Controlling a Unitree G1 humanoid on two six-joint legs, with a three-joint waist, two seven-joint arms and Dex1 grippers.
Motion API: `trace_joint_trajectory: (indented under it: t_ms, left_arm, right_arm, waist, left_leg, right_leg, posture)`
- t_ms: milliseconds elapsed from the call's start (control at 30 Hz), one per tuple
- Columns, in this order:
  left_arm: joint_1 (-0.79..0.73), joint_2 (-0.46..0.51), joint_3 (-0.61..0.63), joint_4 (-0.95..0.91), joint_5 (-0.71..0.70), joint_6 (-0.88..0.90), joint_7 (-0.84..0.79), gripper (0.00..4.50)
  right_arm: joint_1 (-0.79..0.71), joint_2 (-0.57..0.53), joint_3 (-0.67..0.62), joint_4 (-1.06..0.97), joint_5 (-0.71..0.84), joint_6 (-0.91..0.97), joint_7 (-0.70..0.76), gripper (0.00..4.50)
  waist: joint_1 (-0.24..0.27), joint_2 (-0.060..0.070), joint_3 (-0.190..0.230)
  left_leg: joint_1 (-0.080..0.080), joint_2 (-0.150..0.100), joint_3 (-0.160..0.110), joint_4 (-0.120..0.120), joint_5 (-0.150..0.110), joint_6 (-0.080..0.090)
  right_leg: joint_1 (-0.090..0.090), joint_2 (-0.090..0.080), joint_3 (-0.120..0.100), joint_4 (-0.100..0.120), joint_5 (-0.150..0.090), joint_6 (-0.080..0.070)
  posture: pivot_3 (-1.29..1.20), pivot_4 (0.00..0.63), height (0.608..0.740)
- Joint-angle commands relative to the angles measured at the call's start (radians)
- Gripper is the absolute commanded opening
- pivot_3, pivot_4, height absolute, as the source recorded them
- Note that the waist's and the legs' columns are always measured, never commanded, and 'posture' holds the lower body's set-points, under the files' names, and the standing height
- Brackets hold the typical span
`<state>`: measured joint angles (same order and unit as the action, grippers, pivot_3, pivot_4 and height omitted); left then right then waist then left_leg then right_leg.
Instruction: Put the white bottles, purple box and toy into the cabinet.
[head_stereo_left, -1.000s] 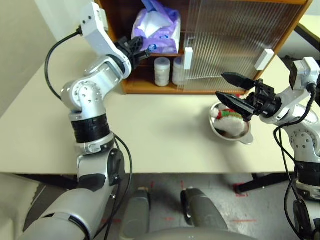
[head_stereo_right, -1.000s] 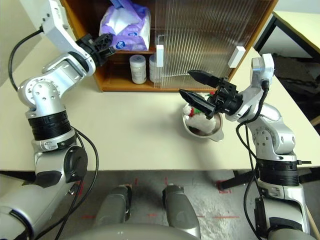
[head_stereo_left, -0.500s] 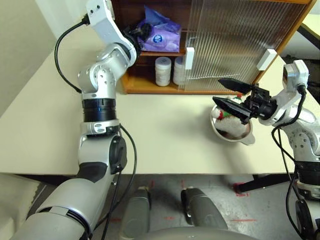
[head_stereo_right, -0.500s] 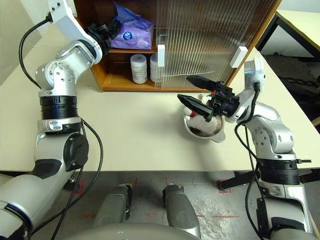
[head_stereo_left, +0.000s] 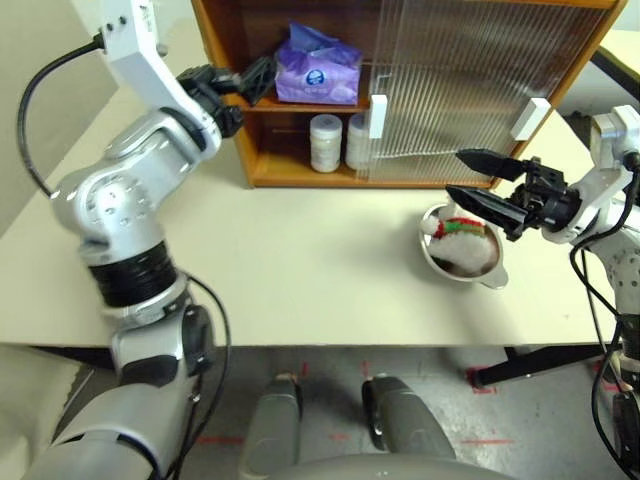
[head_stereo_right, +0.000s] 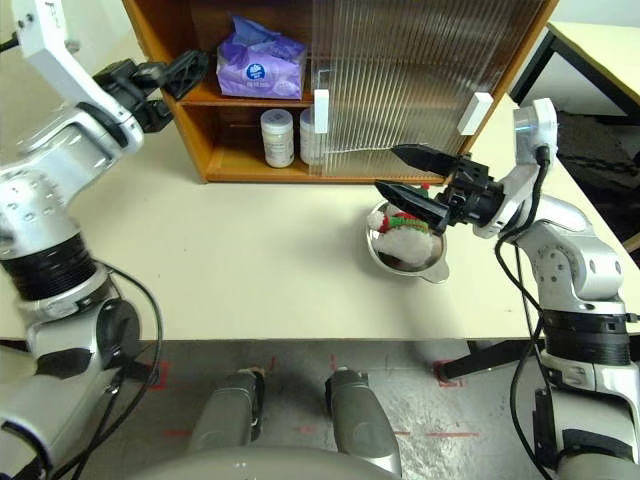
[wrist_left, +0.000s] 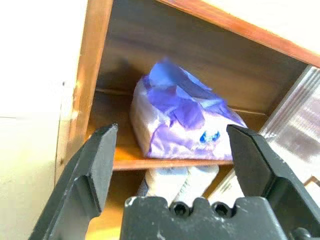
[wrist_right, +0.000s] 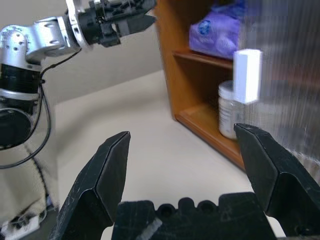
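Comparing this moment with the one a second earlier, the soft lavender-purple rectangular pack (head_stereo_left: 317, 72) lay on the upper shelf of the orange-brown wooden cabinet (head_stereo_left: 262, 165), where before it had stood tilted at the shelf's edge with the left gripper open beside it. That gripper had since backed out past the cabinet's left wall; its two black fingers stood wide apart with nothing between them, as the left wrist view showed, looking in at the pack from outside.

Two small squat white plastic jars (head_stereo_left: 324, 142) with wide screw lids stood side by side on the lower shelf, the second partly behind the ribbed translucent sliding door (head_stereo_left: 470, 70) with its white rectangular handles. By my reading, three of the four things were therefore stowed.

Only the small white plush bear (head_stereo_left: 462, 238) with its red-and-green scarf remained outside, lying in a shiny metal dish (head_stereo_left: 487, 274) on the pale table (head_stereo_left: 300, 270) in front of the door. The right gripper (head_stereo_left: 480, 183) hung just above the dish, jaws spread wide and empty, having barely shifted over the second. The bear looked like the next pick.

As for writing, the pack bore a white patch with a small blue round mark, and the jars carried blue-and-white labels, but nothing on either could be read.
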<state>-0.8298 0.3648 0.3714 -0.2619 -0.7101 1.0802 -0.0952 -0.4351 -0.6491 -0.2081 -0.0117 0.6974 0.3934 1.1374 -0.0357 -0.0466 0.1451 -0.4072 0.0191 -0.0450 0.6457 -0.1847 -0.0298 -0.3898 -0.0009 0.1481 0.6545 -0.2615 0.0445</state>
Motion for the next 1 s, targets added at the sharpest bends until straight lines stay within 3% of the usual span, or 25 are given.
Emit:
trace_joint_trajectory:
  t_ms: [33, 300, 367, 467, 800, 1000]
  left_arm:
    - [0.034, 0.057, -0.017, 0.023, -0.018, -0.060, -0.134, 3.10]
    - [0.091, 0.092, -0.212, 0.114, 0.075, -0.217, -0.346, 0.03]
    - [0.087, 0.066, -0.262, 0.151, 0.113, -0.270, -0.364, 0.03]
    - [0.053, 0.065, -0.338, 0.242, 0.212, -0.378, -0.397, 0.03]
    - [-0.080, -0.012, -0.317, 0.560, 0.268, -0.561, -0.470, 0.03]
    - [-0.192, -0.097, -0.261, 0.824, 0.308, -0.698, -0.403, 0.03]
  right_arm:
    - [-0.053, 0.020, 0.020, 0.028, -0.006, -0.003, 0.003, 4.50]
    - [-0.108, 0.011, 0.059, 0.020, -0.062, 0.012, -0.015, 4.50]
    - [-0.114, 0.022, 0.037, 0.014, -0.028, 0.021, -0.013, 4.50]
    - [-0.065, 0.023, 0.028, -0.027, -0.013, -0.001, 0.020, 4.50]
    - [-0.005, 0.097, 0.030, -0.104, 0.029, -0.005, -0.026, 4.50]
    - [-0.001, 0.117, 0.039, -0.110, 0.029, -0.009, -0.022, 4.50]
  waist:
    - [0.001, 0.000, 0.005]
    - [0.003, 0.002, 0.008]
    - [0.001, 0.002, 0.008]
    - [0.002, 0.002, 0.007]
    - [-0.010, 0.002, 0.006]
    - [-0.004, 0.002, 0.006]
  left_leg:
    - [0.001, 0.000, 0.000, 0.000, 0.000, 0.000]
    - [0.000, -0.001, 0.002, 0.000, 0.001, 0.001]
    - [-0.001, -0.001, 0.002, 0.000, 0.001, 0.002]
    - [-0.001, -0.001, 0.001, -0.001, 0.001, 0.002]
    - [-0.003, -0.001, 0.002, -0.001, 0.001, 0.002]
    - [-0.003, -0.001, 0.001, 0.000, 0.001, 0.002]
  right_leg:
    - [0.001, 0.000, 0.000, 0.000, -0.001, -0.002]
    - [0.001, -0.002, 0.001, -0.001, -0.007, -0.014]
    - [0.000, -0.002, 0.001, -0.001, 0.000, -0.002]
    - [0.000, -0.001, 0.001, -0.001, -0.002, -0.002]
    - [-0.001, -0.001, 0.001, -0.002, -0.002, 0.000]
    - [-0.001, -0.001, 0.001, -0.002, -0.001, 0.001]
  posture:
    - [0.14, 0.119, 0.740]
    - [0.09, 0.114, 0.740]
    - [0.08, 0.099, 0.740]
    - [0.09, 0.093, 0.740]
    - [0.05, 0.077, 0.740]
    - [0.05, 0.076, 0.740]
